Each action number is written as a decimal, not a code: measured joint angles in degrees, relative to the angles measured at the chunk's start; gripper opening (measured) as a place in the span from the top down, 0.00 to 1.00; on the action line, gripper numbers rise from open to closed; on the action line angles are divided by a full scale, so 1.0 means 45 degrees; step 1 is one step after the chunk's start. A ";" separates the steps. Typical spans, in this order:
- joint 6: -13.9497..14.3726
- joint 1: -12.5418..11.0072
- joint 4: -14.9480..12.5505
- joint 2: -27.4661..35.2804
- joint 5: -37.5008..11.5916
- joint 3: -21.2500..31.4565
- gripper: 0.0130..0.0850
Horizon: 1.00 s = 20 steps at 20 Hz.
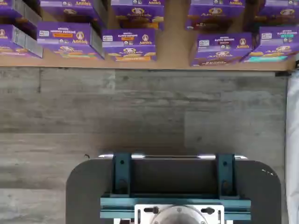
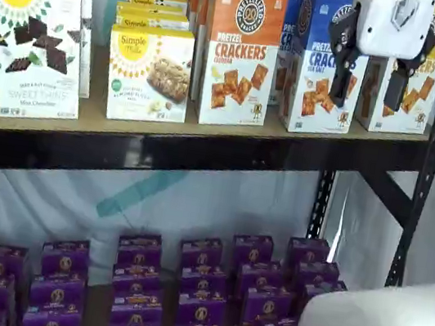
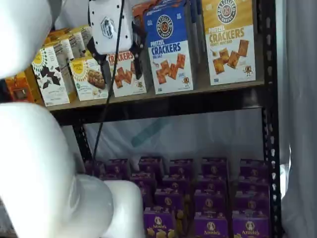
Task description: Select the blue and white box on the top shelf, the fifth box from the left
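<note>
Standing tall, glossy cardboard blue and white box (image 3: pixel 171 49), black-railed tan top shelf (image 2: pixel 202 154)

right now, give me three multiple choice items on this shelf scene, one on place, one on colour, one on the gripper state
1. Where does the blue and white box stand on the top shelf?
A. Between the orange-topped cracker box and the yellow-topped cracker box
B. At the far end beside the Simple Mills boxes
C. On the lower level

2. What colour are the small boxes on the lower level?
A. Green
B. Purple
C. Red

3. How does the gripper stand?
A. Shut on the blue and white box
B. Open, holding nothing
C. Shut on a purple box

Answers:
1. A, both shelf views show orange on one side and yellow on the other.
2. B, all views show purple packs.
3. B, a shelf view shows a plain gap between the black fingers, in front of the boxes.
</note>
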 joint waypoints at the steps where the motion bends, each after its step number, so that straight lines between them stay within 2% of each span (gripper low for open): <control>1: -0.0117 -0.0194 0.0212 -0.0165 -0.0264 0.0148 0.00; 2: -0.0294 -0.0517 0.0549 -0.0440 -0.0702 0.0403 0.00; 6: -0.0291 -0.0498 0.0636 -0.0582 -0.0976 0.0556 0.00; 13: 0.0239 0.0285 -0.0005 -0.0587 -0.1883 0.0805 0.00; 20: 0.0316 0.0455 -0.0386 0.0255 -0.3504 0.0503 0.00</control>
